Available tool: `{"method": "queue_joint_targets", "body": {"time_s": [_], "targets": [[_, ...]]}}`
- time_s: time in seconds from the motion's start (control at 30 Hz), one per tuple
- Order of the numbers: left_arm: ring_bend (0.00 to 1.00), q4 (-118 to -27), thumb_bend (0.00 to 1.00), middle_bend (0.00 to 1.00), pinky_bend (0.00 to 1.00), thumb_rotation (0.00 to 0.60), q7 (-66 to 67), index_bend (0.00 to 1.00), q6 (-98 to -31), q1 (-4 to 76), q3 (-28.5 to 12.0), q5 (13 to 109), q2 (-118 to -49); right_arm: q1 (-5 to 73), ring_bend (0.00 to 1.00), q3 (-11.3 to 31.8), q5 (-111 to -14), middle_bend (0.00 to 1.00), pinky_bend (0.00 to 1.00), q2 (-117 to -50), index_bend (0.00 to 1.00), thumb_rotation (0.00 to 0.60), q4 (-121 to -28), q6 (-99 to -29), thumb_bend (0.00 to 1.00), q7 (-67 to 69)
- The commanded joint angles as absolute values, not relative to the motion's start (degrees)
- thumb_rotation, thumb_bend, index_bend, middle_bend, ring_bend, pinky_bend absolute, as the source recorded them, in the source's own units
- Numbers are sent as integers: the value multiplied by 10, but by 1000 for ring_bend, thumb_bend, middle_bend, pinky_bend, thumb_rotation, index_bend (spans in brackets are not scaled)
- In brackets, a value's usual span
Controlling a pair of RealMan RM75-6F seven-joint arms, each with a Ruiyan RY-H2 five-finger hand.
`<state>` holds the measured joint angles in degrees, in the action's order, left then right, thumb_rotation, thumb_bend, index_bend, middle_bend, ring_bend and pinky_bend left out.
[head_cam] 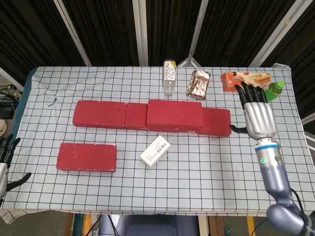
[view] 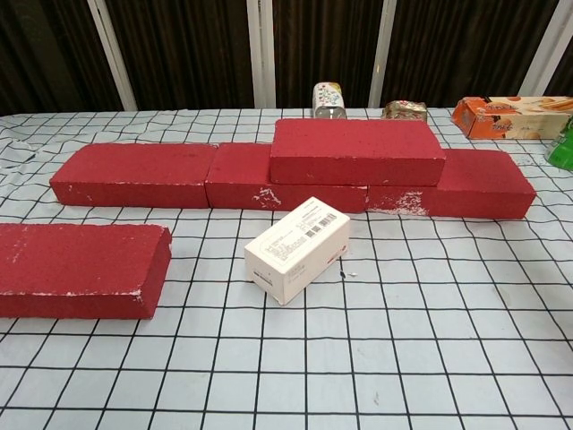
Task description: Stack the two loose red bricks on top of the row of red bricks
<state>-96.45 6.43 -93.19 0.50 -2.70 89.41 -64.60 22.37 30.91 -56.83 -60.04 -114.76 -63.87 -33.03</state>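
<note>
With one brick (head_cam: 174, 114) already sitting on the row (head_cam: 118, 116), about halfway done. Still left: second loose brick (head_cam: 86, 157) near the surface's front-left corner. Right hand (head_cam: 258, 117) spread, empty. Left hand (head_cam: 5, 153) barely visible, open, empty.

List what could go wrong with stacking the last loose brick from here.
1. The loose red brick lies near the table's front-left edge, while the open right hand hangs far right; the left hand barely shows, so the reach may be awkward.
2. The white carton sits right before the row of red bricks and could get knocked.
3. The stacked brick already fills the row's middle, so the new one could bump it.
</note>
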Motion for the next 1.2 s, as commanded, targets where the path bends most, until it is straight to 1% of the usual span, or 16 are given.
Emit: {"method": "queue_joint_targets", "body": {"time_s": [0.03,0.13,0.23,0.3,0.4,0.53,0.63,0.77,0.8,0.9,1.0,1.2], "targets": [[0,-974,143,0,70,600,39,50,-942,-1,-24,896,-650,113,32,212,-732,34,0,-552,0,600,-1168,-718,155,-232],[0,-977,119,0,70,600,31,34,-942,-3,-20,899,-657,79,32,171,-784,34,0,-561,0,600,-1149,-753,154,-205],[0,-976,75,0,64,600,29,28,-923,1,-11,899,-659,52,32,135,-811,34,0,-573,0,600,-1133,-780,154,-188],[0,-977,47,0,51,600,21,22,-897,8,-5,891,-657,35,32,111,-827,34,0,-580,0,600,-1122,-795,154,-176],[0,-976,4,0,13,600,26,4,-859,20,0,876,-654,16,32,86,-836,34,0,-590,0,600,-1112,-809,154,-164],[0,-989,0,0,0,600,67,0,-811,42,4,867,-644,0,32,61,-836,34,0,-603,0,600,-1101,-815,154,-145],[0,-1021,0,0,0,600,86,0,-765,64,8,858,-621,-2,32,55,-822,34,0,-604,0,600,-1098,-807,154,-122],[0,-1078,0,0,0,600,113,0,-676,111,6,830,-573,-1,32,54,-812,34,0,-606,0,600,-1084,-804,154,-106],[0,-1094,0,0,0,600,120,0,-643,128,4,814,-558,-1,32,53,-810,34,0,-606,0,600,-1080,-804,154,-101],[0,-1120,0,0,0,600,134,0,-579,166,-5,775,-533,-1,27,52,-804,33,0,-607,0,600,-1074,-803,154,-91],[0,-1135,0,0,0,600,167,0,-540,201,-21,727,-517,2,24,47,-798,34,0,-598,0,600,-1075,-790,154,-80],[0,-1151,0,0,0,600,207,0,-495,254,-42,661,-513,9,22,49,-785,34,0,-593,0,600,-1074,-777,155,-73]]}}
